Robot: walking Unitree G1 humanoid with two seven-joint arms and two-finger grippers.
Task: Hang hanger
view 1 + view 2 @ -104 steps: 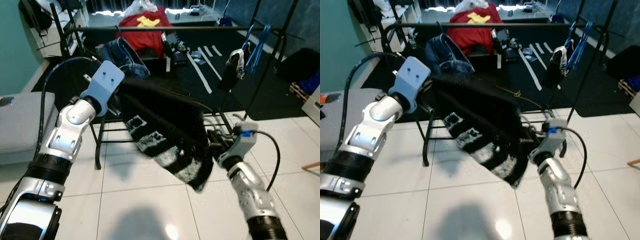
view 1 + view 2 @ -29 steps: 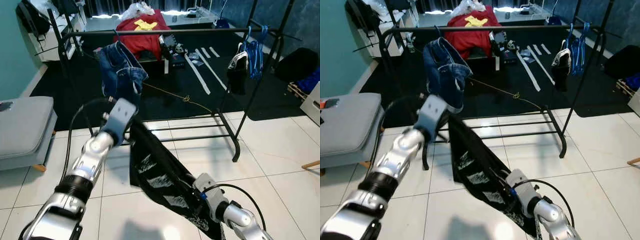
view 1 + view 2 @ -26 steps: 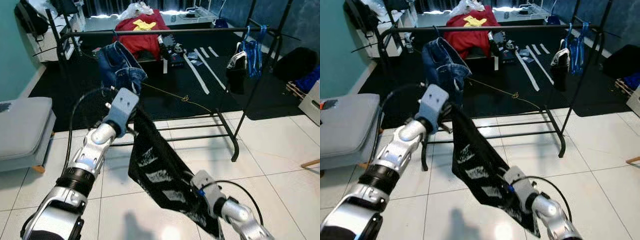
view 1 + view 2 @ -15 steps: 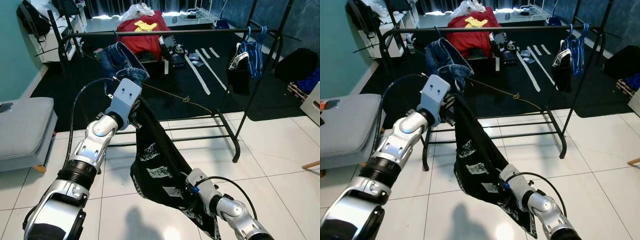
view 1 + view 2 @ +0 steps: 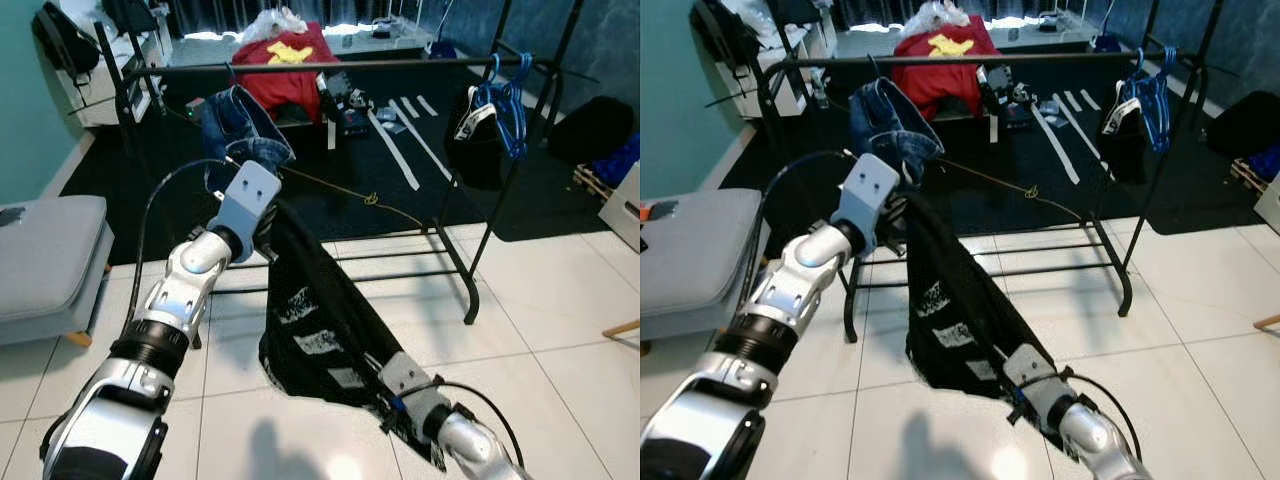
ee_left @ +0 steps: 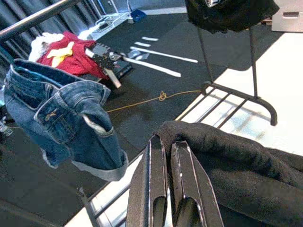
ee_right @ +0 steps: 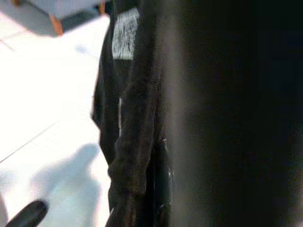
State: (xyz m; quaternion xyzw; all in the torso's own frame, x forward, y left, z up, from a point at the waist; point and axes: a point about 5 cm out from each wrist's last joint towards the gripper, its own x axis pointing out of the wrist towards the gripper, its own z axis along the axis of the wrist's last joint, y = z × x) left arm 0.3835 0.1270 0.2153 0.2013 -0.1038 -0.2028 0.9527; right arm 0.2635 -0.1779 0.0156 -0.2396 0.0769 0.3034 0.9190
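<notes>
In the head views, the left gripper [image 5: 268, 222] holds the top of a black garment [image 5: 318, 330] up, just near of the clothes rail [image 5: 330, 65], probably to carry it toward the bar. The right gripper [image 5: 1012, 392] sits low at the hem, perhaps steadying it; whether its fingers are open I cannot tell. No hanger is distinguishable inside the cloth.

The left wrist view shows the fingers [image 6: 156, 184] pinched onto a thick, soft knit fold, with stiff denim shorts [image 6: 61, 113] hanging far left.

The right wrist view shows dark fabric with white print [image 7: 125, 33] above glossy tiles [image 7: 42, 94].
</notes>
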